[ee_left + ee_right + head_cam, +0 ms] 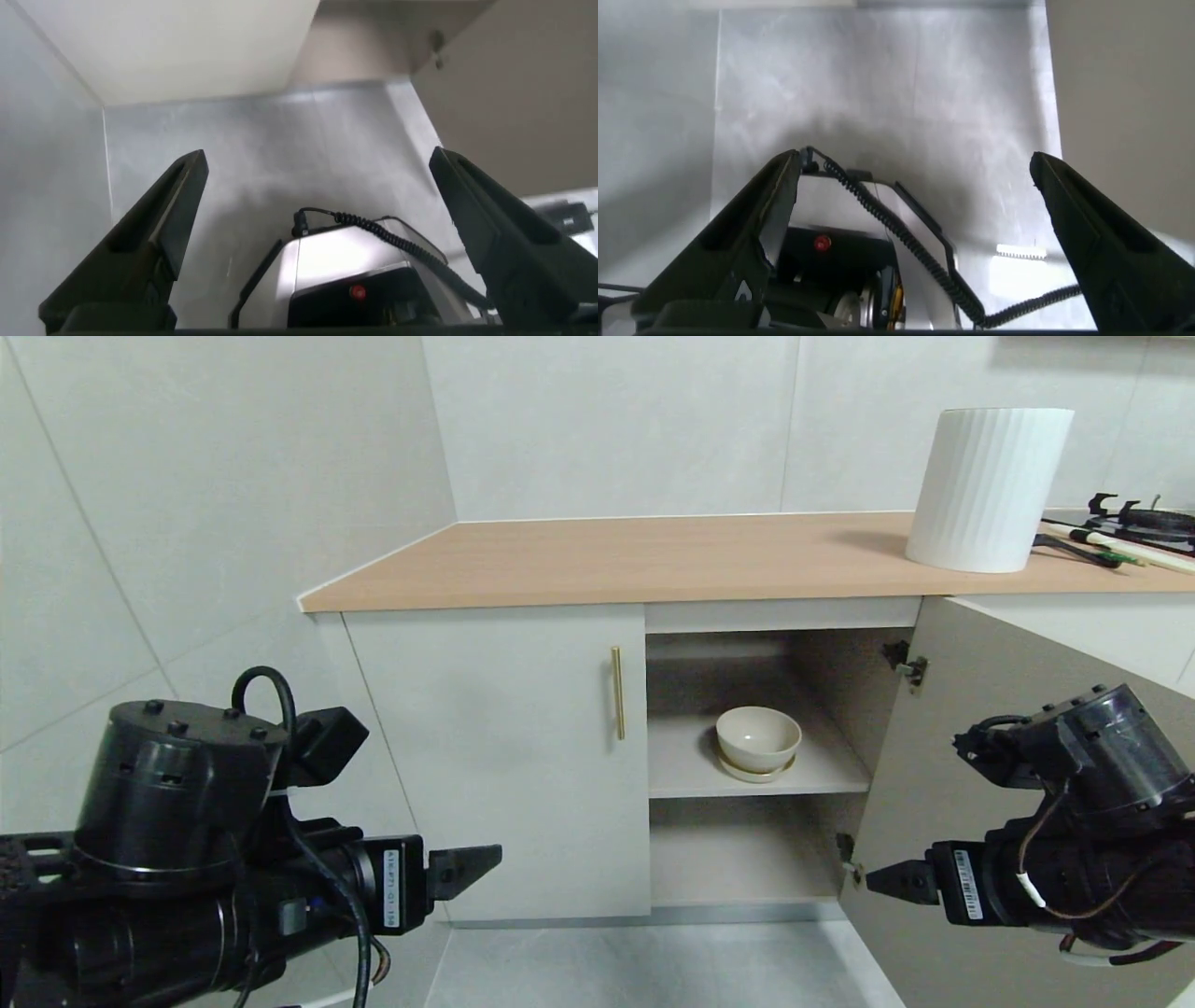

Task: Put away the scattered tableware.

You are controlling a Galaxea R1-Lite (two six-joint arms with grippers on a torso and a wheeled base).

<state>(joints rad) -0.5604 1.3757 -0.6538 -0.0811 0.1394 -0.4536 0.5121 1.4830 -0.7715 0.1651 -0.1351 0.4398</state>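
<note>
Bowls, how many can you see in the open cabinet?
1: a cream bowl sits on a small plate on the cabinet's upper shelf. The closed left door could hide more.

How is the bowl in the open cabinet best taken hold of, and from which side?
Probably by the front rim of the bowl, one of the jaws inside and one outside. It stands upright on a small plate on the shelf, so the rim is free, while the round wall may slip. Come from the front, through the open side; the room above it looks low.
</note>
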